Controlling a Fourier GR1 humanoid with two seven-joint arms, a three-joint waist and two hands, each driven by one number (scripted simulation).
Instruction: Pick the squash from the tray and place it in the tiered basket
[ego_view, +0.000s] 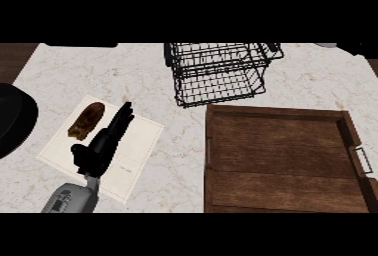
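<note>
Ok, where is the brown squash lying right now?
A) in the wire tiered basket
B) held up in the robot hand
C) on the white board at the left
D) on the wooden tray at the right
C: the squash lies flat on the white board, just left of the straight fingers of the left robot hand.
</note>
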